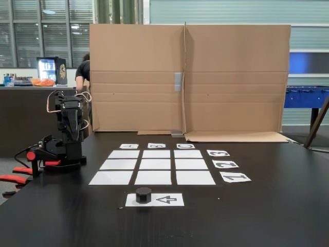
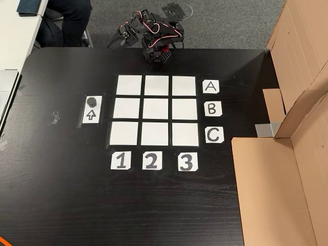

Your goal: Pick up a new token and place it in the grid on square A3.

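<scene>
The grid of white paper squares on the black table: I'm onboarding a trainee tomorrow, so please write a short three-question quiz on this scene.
1. True or false: the small dark grey hexagonal token already sits on square A3, the blank white corner cell lined up with labels A and 3.
2. What does the token rest on?
a) the single white sheet with an arrow
b) the paper label C
c) the centre cell
3. Fill in: the grid is made of ___ white paper rectangles.

Key: 1 false; 2 a; 3 nine.
</scene>
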Action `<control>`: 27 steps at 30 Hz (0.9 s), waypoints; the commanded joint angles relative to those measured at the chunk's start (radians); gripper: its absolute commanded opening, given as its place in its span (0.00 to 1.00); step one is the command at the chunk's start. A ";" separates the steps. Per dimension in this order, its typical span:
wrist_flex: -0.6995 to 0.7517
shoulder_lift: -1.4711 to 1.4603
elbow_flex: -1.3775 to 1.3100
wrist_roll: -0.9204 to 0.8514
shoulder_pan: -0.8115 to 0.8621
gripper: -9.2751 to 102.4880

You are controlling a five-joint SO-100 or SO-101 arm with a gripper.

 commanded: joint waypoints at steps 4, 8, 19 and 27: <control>-0.037 -0.003 0.011 0.031 -0.012 0.21; -0.037 -0.003 0.011 0.032 -0.012 0.19; -0.037 -0.003 0.009 0.031 -0.012 0.19; -0.034 -0.003 0.011 0.029 -0.014 0.27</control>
